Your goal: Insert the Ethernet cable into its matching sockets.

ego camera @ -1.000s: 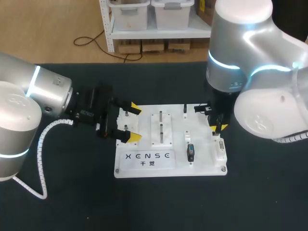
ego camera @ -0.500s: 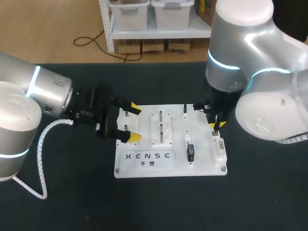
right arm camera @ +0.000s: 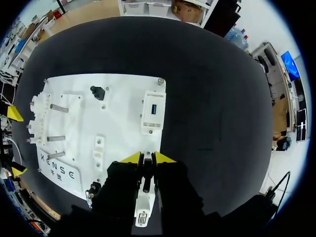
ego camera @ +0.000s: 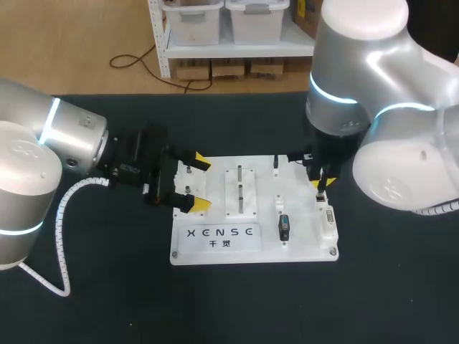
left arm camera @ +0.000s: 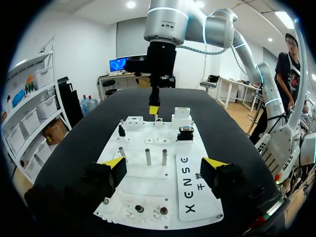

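My right jaws hang over the right rear part of the flat white plastic board (ego camera: 305,244) on the black counter (ego camera: 215,308), their yellow tips (right arm camera: 162,158) drawn close together. A thin dark piece shows between them; I cannot tell if it is a plug or part of the arm. My left jaws stand wide over the board's left edge, yellow tips (ego camera: 201,162) holding nothing.

I see no loose Ethernet cable on or around the board. A short black plug-like piece with a blue mark (ego camera: 284,228) sits on the board's right half, between the upright metal pegs (ego camera: 240,190) at its centre and the white socket block (ego camera: 327,222) at its right edge.

I think the main danger is a descent off the port's line: the tips would strike a block's wall, and the board, which nothing seems to clamp, could slide.

There are no boxes, only sockets. The blue-lined port of a second white block (right arm camera: 152,111), at the board's right rear corner, shows no plug.
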Controlling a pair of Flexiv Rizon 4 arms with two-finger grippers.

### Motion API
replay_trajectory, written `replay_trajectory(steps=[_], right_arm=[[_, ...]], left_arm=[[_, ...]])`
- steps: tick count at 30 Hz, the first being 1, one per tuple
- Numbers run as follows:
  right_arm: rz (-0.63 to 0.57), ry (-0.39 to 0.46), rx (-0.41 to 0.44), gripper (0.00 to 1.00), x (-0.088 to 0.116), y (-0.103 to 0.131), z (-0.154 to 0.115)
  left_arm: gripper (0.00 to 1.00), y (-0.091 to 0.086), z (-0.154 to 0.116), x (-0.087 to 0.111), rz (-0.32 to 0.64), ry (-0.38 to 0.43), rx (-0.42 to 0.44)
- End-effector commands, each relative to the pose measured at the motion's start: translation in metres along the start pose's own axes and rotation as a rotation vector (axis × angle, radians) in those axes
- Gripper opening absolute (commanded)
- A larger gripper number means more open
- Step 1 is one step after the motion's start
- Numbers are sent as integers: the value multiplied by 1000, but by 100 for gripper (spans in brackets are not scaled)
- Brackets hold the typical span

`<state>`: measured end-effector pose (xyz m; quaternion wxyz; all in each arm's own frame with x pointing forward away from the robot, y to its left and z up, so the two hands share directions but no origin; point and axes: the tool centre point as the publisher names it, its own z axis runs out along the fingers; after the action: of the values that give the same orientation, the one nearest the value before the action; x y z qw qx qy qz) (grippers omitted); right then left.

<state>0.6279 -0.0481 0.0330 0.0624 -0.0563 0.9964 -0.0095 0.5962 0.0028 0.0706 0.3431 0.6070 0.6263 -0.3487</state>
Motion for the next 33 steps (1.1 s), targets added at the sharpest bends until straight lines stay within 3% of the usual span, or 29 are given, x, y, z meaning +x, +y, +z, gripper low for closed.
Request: replay_trajectory(steps=[1, 33], right_arm=[[3, -2, 0, 0, 3, 0, 1], [-7, 20, 2, 0, 11, 2, 2]], left_arm=[[100, 0, 0, 2, 2, -5, -1], [100, 0, 0, 2, 2, -5, -1]])
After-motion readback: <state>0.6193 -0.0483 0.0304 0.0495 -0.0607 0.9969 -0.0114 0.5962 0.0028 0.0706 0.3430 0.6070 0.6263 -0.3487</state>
